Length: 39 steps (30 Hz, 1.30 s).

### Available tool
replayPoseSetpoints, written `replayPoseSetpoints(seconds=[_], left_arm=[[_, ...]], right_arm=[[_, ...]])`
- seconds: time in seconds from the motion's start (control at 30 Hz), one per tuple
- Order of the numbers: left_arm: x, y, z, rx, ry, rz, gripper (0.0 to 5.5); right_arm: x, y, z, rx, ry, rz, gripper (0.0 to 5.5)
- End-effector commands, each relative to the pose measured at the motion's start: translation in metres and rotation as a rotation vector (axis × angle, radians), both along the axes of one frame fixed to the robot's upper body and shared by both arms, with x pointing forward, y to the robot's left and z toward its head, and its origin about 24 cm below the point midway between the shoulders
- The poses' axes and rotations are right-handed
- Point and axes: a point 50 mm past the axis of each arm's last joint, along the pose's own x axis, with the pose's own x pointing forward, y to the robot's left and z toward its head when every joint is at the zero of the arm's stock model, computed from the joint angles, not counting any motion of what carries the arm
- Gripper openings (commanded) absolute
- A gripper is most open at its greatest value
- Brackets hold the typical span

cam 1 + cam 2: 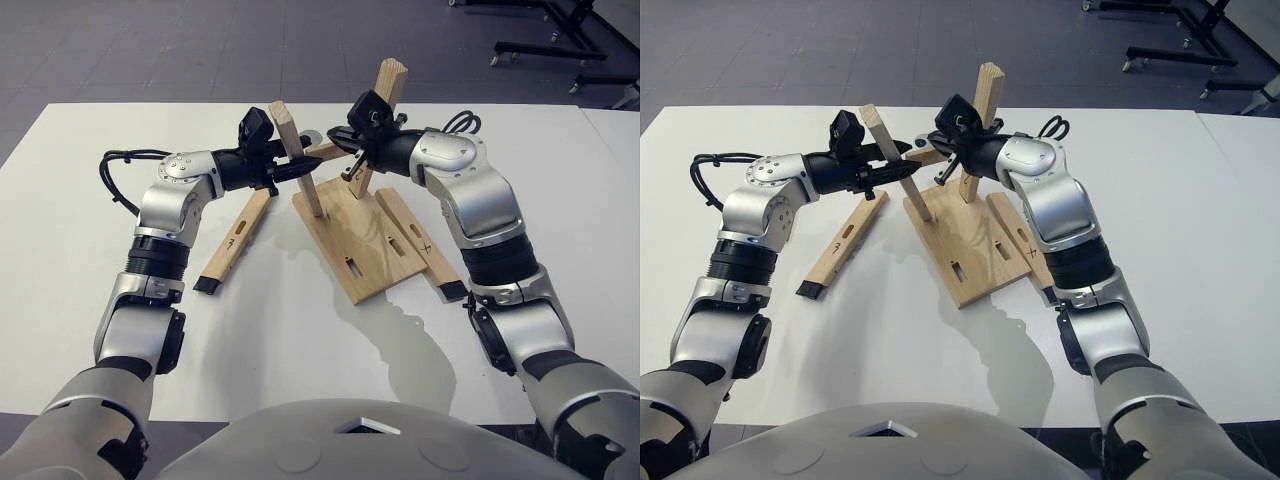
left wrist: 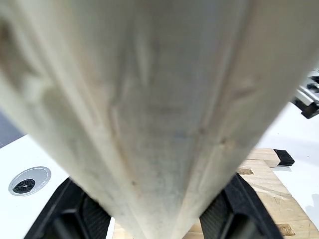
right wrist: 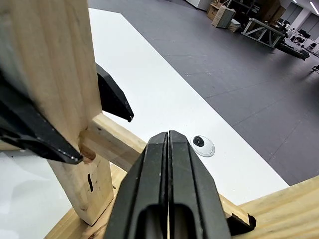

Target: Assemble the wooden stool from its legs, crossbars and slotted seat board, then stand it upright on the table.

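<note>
The slotted seat board (image 1: 365, 250) lies flat on the white table. Two legs stand in it. My left gripper (image 1: 298, 170) is shut on the nearer upright leg (image 1: 290, 130), one finger (image 3: 113, 98) on each side of it. The taller leg (image 1: 388, 88) rises behind. A short crossbar (image 3: 114, 143) runs between them, one end in the held leg's slot. My right gripper (image 3: 169, 139) is shut with nothing between its fingers, its tip right above the crossbar; I cannot tell if it touches. The held leg (image 2: 149, 109) blocks most of the left wrist view.
Two loose legs with black feet lie flat: one left of the board (image 1: 235, 240), one along its right edge (image 1: 420, 240). A round grey grommet (image 3: 202, 145) sits in the table behind the stool parts. Wheeled frames (image 1: 560, 50) stand on the floor far back right.
</note>
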Motion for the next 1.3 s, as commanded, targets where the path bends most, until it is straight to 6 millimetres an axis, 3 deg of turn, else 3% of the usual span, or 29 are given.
replayPoseSetpoints(seconds=[0.03,0.53,0.63,0.83,0.9,1.0,1.2,1.3], left_arm=[[0.000,0.005,-0.004,0.017,-0.013,0.033,2.09],[-0.004,0.005,-0.015,-0.028,-0.015,0.032,2.09],[-0.003,0.005,-0.016,-0.036,-0.015,0.037,2.09],[-0.003,0.005,-0.015,-0.038,-0.018,0.037,2.09],[-0.003,0.005,-0.015,-0.037,-0.020,0.037,2.09],[-0.003,0.005,-0.015,-0.036,-0.020,0.037,2.09],[-0.004,0.005,-0.018,-0.024,-0.012,0.040,2.09],[-0.004,0.005,-0.018,-0.024,-0.012,0.043,2.09]], right_arm=[[0.003,-0.005,0.003,0.013,0.005,-0.025,0.03],[0.004,0.015,0.018,0.209,0.102,0.018,0.03],[-0.001,0.014,0.003,0.189,0.143,0.024,0.03],[-0.006,0.000,-0.052,0.050,0.227,-0.020,0.03],[-0.007,0.000,-0.060,0.054,0.249,-0.022,0.03],[-0.002,0.005,-0.038,0.151,0.226,-0.007,0.03],[0.011,0.003,0.032,0.309,0.112,0.011,0.03],[0.012,0.003,0.045,0.331,0.089,0.014,0.03]])
